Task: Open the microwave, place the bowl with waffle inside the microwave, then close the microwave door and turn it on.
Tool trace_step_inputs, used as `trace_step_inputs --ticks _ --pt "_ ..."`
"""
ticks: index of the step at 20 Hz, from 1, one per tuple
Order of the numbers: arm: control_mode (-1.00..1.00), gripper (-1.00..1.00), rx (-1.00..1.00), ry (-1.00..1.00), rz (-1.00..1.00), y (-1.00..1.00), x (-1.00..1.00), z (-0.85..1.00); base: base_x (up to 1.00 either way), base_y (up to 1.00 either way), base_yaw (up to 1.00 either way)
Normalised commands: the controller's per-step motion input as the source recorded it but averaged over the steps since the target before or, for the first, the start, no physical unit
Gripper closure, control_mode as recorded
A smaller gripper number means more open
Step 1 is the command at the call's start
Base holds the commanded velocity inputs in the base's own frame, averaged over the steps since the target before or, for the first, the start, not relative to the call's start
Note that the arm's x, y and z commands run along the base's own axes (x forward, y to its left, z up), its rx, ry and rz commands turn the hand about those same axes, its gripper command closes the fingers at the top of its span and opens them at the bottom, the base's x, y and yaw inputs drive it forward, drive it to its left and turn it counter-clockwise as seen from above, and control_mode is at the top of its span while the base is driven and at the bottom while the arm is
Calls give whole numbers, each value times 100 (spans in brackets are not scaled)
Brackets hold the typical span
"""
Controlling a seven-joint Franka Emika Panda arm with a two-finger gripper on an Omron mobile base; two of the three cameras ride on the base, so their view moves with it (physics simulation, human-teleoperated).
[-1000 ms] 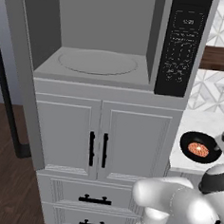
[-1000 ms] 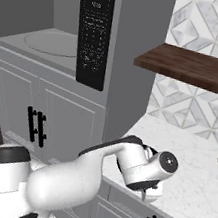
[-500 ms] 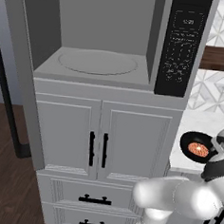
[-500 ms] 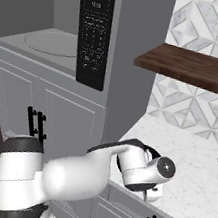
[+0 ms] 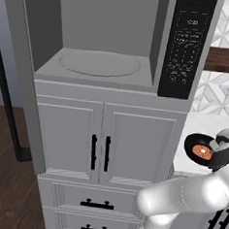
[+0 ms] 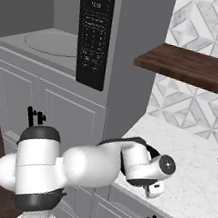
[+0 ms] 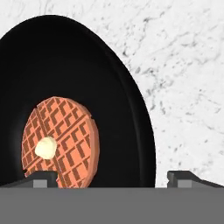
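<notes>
Microwave (image 5: 105, 42) takes up the upper left and centre of the left base view, cavity open w/ round turntable (image 5: 100, 64) on its floor; black keypad panel (image 5: 186, 44) w/ small display runs down its right side. Same unit sits upper left in the right base view (image 6: 54, 25). Microwave door (image 5: 13, 94) is swung fully open at the left edge of the left base view, seen edge-on, its black bar handle running down to the lower left. Below the microwave: two grey cabinet doors (image 5: 104, 142) w/ short black handles, then drawers (image 5: 96, 202) at bottom centre. White marble desk (image 6: 191, 171) lies at right in the right base view, w/ patterned tile wall and a dark wood shelf (image 6: 199, 70) above it, upper right. Arm rises from the lower right of the left base view and bends toward the right edge. Bowl w/ waffle (image 5: 200, 148) is at mid-right of the left base view, over the desk's front part, tilted toward the camera, touching the hand's dark body. In the hand view the bowl (image 7: 74, 105) covers the left and centre, seen close, waffle w/ a pale butter pat at lower left, marble behind at right. Hand (image 7: 111, 177): two tips at bottom stand well apart, left tip in front of the waffle, right tip just past the rim; can't tell if they clamp the bowl.
</notes>
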Motion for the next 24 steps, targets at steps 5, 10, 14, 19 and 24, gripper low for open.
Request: trace_step_inputs --ticks 5,10,14,19,24 --pt "-100 -100 -6 3 7 0 23 -18 0 0 0" --pt "-100 100 -8 5 2 4 19 -3 0 0 0" --pt "-100 100 -9 5 0 16 8 0 0 0 0" --pt "-100 100 -13 8 0 26 1 -3 0 0 0" --pt "-100 100 -4 1 -3 1 -12 1 0 0 0"
